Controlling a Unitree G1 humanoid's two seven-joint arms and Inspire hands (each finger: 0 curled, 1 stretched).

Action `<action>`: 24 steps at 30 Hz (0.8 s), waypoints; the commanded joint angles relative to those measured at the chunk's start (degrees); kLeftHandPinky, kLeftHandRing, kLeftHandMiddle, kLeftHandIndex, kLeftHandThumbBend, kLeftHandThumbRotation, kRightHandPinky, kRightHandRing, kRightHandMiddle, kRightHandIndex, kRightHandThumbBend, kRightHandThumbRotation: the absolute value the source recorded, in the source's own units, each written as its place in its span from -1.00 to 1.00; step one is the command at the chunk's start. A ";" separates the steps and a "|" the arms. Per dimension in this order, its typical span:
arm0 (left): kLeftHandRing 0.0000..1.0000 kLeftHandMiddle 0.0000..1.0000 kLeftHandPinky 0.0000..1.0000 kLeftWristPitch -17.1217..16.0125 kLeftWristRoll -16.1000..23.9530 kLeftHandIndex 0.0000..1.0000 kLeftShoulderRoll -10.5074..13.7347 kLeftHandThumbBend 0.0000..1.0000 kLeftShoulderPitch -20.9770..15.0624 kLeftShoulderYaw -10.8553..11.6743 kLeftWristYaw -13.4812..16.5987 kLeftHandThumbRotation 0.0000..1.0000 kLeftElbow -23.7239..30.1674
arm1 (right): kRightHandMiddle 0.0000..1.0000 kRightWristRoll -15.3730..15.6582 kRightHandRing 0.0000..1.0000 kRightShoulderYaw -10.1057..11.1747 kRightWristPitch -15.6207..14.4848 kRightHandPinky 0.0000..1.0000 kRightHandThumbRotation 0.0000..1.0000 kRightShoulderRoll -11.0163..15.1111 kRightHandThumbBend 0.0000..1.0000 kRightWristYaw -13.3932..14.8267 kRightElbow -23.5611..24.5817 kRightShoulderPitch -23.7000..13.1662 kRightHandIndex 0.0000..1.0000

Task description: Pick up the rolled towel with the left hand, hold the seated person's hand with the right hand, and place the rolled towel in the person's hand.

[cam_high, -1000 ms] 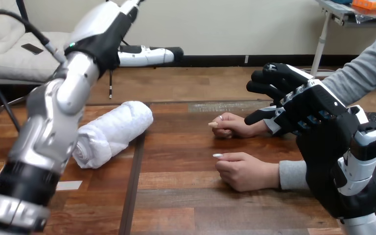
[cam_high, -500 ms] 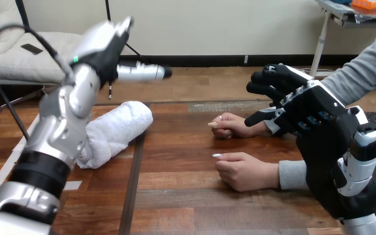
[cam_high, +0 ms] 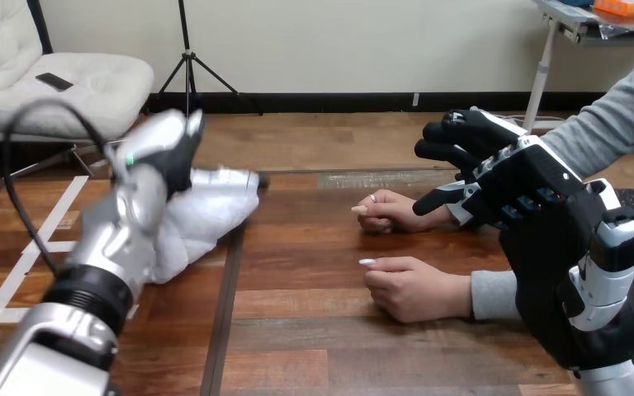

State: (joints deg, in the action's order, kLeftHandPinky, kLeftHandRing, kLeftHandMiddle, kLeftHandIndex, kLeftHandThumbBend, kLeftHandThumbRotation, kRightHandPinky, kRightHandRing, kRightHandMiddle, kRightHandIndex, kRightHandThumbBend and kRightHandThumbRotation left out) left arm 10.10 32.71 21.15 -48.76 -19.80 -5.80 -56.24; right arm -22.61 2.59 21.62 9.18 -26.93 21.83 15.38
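Observation:
The rolled white towel [cam_high: 202, 216] lies at an angle on the wooden table [cam_high: 322, 330], left of centre. My left hand [cam_high: 163, 150] is still coming down above it, with its thumb [cam_high: 229, 176] stretched to the right above the roll. The left forearm hides the towel's near end. The person's two hands rest on the table at the right, loosely curled: the far hand [cam_high: 390, 210] and the near hand [cam_high: 413, 289]. My right hand [cam_high: 508, 173] hovers over the far hand's wrist with relaxed, bent fingers and its thumb pointing left just above that wrist.
The person's grey sleeve [cam_high: 603, 132] comes in from the upper right. A dark seam [cam_high: 224, 305] runs down the table beside the towel. White tape marks [cam_high: 12, 272] lie on the table at the left.
My left arm has swung down and its hand is dropping towards the towel, not yet on it. The right hand and the person's hands have stayed put.

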 commanded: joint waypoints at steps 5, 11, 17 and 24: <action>1.00 1.00 1.00 -3.01 1.94 1.00 -2.61 0.83 -11.60 -2.31 4.24 0.41 -13.60 | 0.61 -0.82 0.60 0.17 0.00 0.11 0.97 0.06 0.71 0.16 0.33 -2.96 0.56; 1.00 1.00 1.00 -2.22 1.85 1.00 -3.19 0.86 -12.06 -2.76 3.99 0.44 -16.48 | 0.61 -0.97 0.61 0.30 0.29 0.11 0.96 0.07 0.71 -0.01 0.09 -3.02 0.57; 1.00 1.00 1.00 -1.62 1.70 1.00 -3.49 0.88 -12.30 -2.78 3.31 0.47 -18.04 | 0.61 -0.87 0.61 0.41 0.32 0.12 0.97 0.19 0.73 -0.03 0.10 -3.15 0.57; 1.00 1.00 1.00 -0.56 1.60 1.00 -3.77 0.90 -12.38 -2.68 2.95 0.49 -19.42 | 0.61 -1.13 0.62 0.43 0.28 0.12 0.98 0.28 0.75 -0.23 -0.03 -3.33 0.57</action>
State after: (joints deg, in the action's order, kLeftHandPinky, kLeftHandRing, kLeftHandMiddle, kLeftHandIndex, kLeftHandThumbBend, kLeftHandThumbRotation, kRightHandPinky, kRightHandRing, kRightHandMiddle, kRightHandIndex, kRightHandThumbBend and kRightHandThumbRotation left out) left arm 9.44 33.63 18.27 -52.47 -21.92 -3.47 -73.96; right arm -22.63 2.61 21.62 9.21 -26.97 21.83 15.37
